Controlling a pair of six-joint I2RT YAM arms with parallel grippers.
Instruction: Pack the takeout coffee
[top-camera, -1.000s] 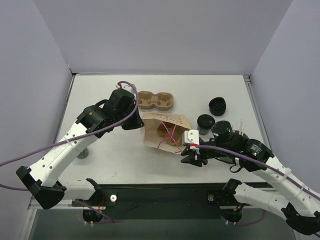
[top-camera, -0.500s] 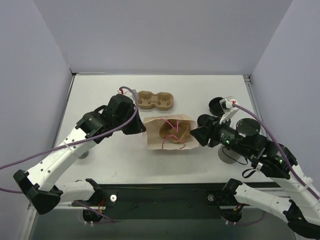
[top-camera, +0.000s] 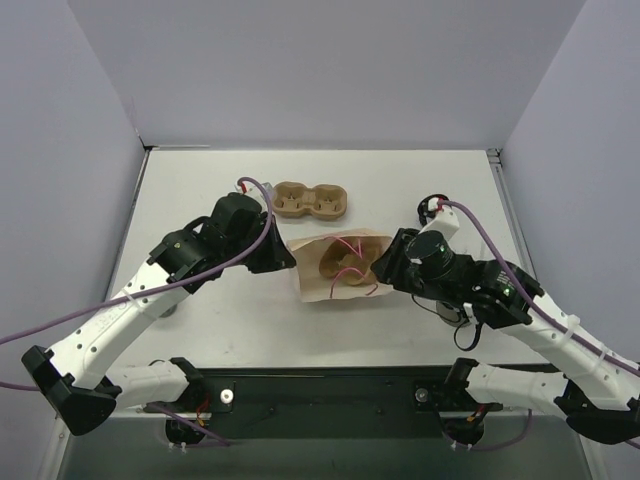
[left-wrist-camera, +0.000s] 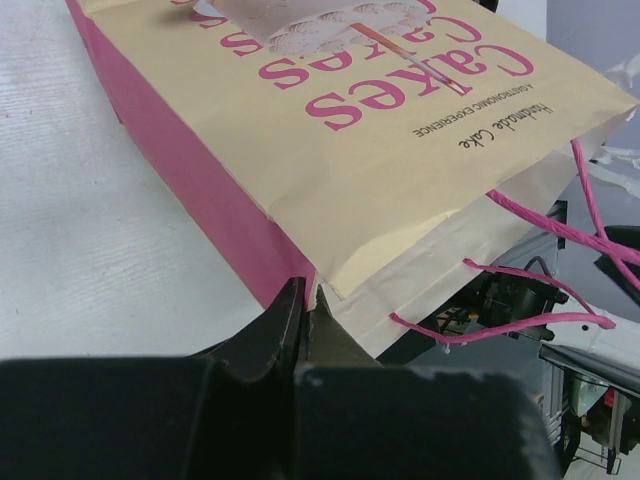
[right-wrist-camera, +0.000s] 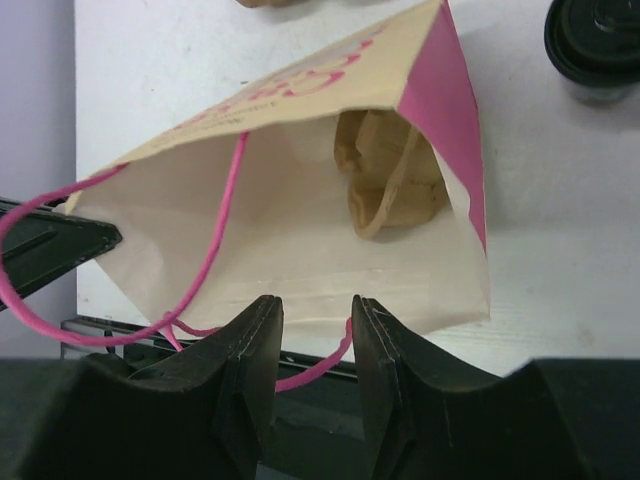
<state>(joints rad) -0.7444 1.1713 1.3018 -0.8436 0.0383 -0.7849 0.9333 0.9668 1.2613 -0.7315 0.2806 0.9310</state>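
Left gripper (top-camera: 278, 257) (left-wrist-camera: 305, 296) was clamped on the paper bag (top-camera: 345, 270) (left-wrist-camera: 350, 130), pinching its mouth corner beside the pink side fold. The bag lay on its side on the table (top-camera: 200, 180), mouth toward the right arm and pink handles loose. A pulp tray (top-camera: 338, 262) (right-wrist-camera: 390, 185) sat deep inside it. A second pulp tray (top-camera: 310, 200) was on the table just behind the bag, apart from it. Right gripper (top-camera: 385, 263) (right-wrist-camera: 312, 308) was at the mouth's lower lip, fingers (right-wrist-camera: 258, 335) narrowly parted and gripping nothing visible. One black cup (right-wrist-camera: 598, 38) stood on the table outside the bag, near its pink side. It was not packed.
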